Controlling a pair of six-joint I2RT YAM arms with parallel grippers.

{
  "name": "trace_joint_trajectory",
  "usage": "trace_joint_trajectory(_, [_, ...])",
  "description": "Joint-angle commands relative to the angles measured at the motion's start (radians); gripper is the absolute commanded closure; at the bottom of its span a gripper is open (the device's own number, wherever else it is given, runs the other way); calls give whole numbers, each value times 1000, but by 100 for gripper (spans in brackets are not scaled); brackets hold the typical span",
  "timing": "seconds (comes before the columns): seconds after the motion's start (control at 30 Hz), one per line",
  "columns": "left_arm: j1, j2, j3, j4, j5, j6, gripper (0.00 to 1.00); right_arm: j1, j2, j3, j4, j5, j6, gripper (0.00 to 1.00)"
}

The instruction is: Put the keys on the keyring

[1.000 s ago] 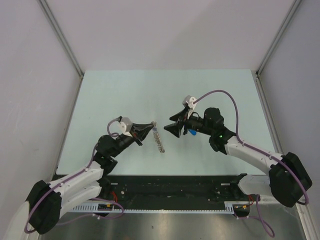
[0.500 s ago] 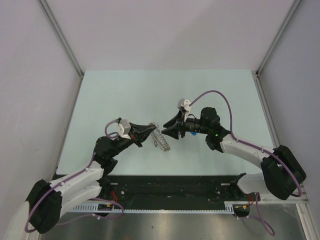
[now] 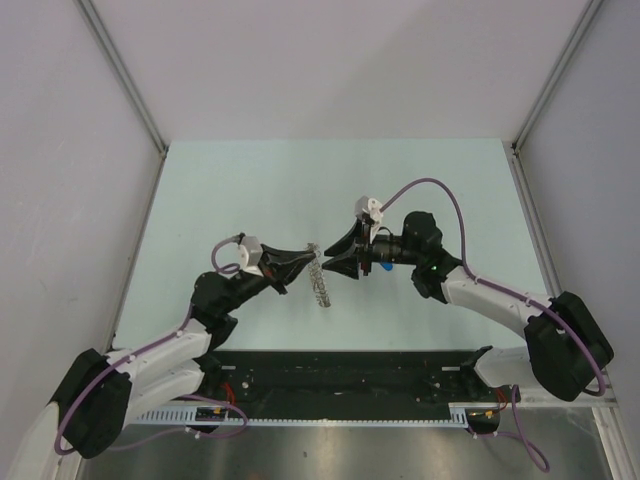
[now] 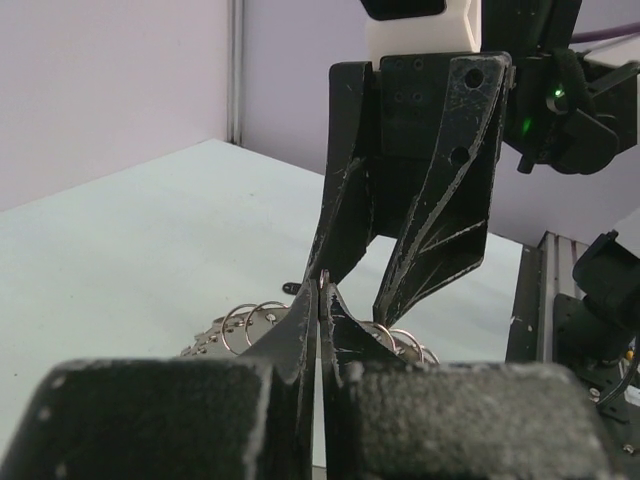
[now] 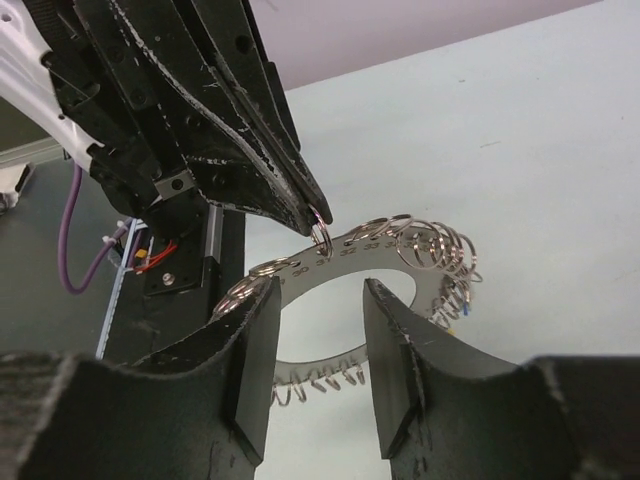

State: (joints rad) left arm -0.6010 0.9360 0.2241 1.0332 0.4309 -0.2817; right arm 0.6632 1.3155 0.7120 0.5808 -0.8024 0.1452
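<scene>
2 grippers meet over the middle of the table (image 3: 250, 180): the left gripper (image 3: 310, 251) is squeezed tight on 1 little wire loop (image 5: 320, 232) at the edge of the keyring (image 5: 340, 258), and the right gripper (image 3: 330, 263) waits just beside it with fingers apart.

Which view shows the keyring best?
Right wrist: the keyring faces the camera, hole and edge loops clear. Top external shows it edge-on, a thin strip; left wrist shows only a few loops behind the left pincer.

My left gripper (image 3: 306, 260) reaches in from left of the keyring (image 3: 320, 287), jaws pinched tight on its rim. My right gripper (image 3: 335, 264) faces it from the keyring's right, jaws parted.
</scene>
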Motion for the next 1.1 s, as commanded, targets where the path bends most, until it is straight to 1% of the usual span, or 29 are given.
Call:
trace_joint_trajectory(0.0, [0, 4, 1, 156, 32, -53, 100, -13, -32, 41, 19, -38, -15, 58])
trace_joint_trajectory(0.13, [1, 3, -9, 177, 40, -57, 100, -34, -27, 49, 47, -81, 14, 62])
trace_joint_trajectory(0.37, [1, 29, 14, 185, 83, -71, 100, -33, -10, 76, 68, -155, 30, 61])
trace_joint_trajectory(0.7, [-2, 44, 26, 237, 104, -120, 100, -27, -1, 90, 57, -190, 21, 62])
trace_joint_trajectory(0.93, [0, 44, 31, 237, 114, -128, 100, -17, 16, 101, 59, -215, 19, 75])
trace_joint_trajectory(1.07, [0, 38, 34, 232, 118, -129, 100, -11, 16, 103, 51, -215, 14, 85])
